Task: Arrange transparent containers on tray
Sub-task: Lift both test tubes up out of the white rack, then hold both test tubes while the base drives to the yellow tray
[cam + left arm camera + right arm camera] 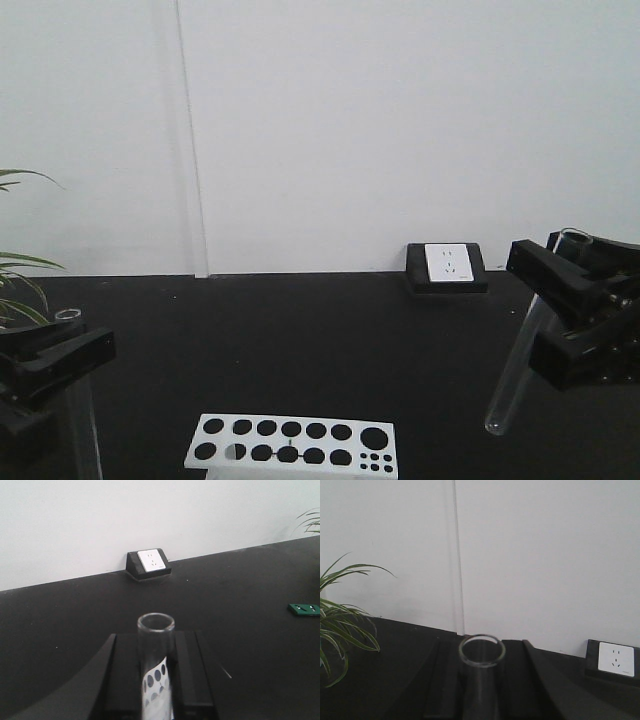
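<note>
My left gripper [62, 360] is shut on a clear test tube [80, 420] that hangs upright at the front left; its open rim [156, 622] shows between the black fingers [187, 670] in the left wrist view. My right gripper [565, 310] is shut on a second test tube [520, 360], tilted, its rounded end low above the table at the right. That tube's rim [482, 650] sits between the right fingers [515, 680]. The yellow tray is out of view.
A white holed tube rack [292, 445] lies at the front centre on the black table [300, 340]. A black socket box [446, 267] stands against the back wall. Plant leaves [20, 280] reach in at the far left. A small green item [304, 609] lies on the table.
</note>
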